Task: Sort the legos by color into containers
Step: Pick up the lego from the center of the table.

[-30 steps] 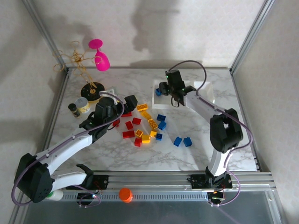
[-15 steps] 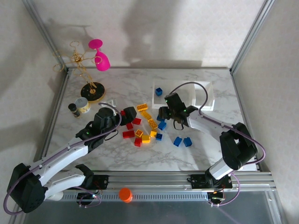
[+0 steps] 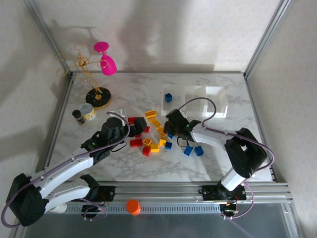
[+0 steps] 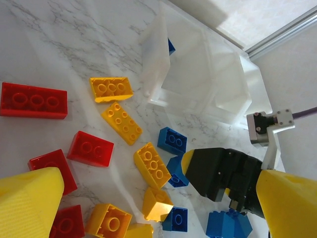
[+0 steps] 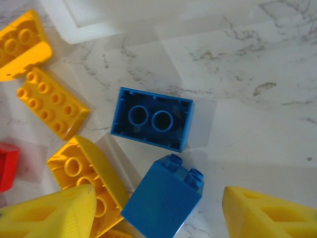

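Blue lego (image 5: 162, 197) lies between tips of open right pincer (image 5: 159, 214).

We see a white marble-patterned surface (image 3: 163, 168) enclosed by pale textured walls (image 3: 208, 29), with aluminium posts (image 3: 266, 37) at the back corners and soft shadows (image 3: 158, 34) falling across the rear wall.

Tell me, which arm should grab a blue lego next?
Right. The right end effector, open, hangs just above two blue legos, and the containers sit on its side. The left end effector is over by the red legos.
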{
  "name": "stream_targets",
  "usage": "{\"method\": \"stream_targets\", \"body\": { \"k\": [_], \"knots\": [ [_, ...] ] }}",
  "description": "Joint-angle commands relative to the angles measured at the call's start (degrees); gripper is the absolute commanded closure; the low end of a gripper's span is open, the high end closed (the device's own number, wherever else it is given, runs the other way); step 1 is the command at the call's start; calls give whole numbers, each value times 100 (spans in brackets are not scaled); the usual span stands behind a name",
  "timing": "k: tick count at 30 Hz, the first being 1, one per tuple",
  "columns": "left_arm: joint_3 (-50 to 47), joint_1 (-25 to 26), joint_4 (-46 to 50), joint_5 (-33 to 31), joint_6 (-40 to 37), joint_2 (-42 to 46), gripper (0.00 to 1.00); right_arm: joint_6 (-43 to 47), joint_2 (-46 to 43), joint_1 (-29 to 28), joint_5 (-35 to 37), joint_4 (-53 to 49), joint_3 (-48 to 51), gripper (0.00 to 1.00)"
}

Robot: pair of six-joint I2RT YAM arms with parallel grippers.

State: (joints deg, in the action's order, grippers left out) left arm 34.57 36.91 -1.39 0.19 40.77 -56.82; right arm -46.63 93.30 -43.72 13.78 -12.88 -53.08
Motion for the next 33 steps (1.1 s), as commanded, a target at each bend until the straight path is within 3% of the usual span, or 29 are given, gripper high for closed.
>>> {"method": "stream_targets", "body": {
  "k": [1, 13, 25, 33],
  "knots": [
    [-25, 49, 33, -98, 37, -55, 0, -438, 203, -70, 222, 39, 59, 32],
    [58, 71, 72, -116, -26, -181, 0, -452, 260, -81, 292, -101, 218, 45],
    [155, 71, 103, -150, -45, -174, 0, -199, 159, -79, 424, -221, 149, 68],
    [328, 71, 186, -221, -95, -154, 0, 275, -445, -75, 622, -601, -185, 71]
  ]
}}
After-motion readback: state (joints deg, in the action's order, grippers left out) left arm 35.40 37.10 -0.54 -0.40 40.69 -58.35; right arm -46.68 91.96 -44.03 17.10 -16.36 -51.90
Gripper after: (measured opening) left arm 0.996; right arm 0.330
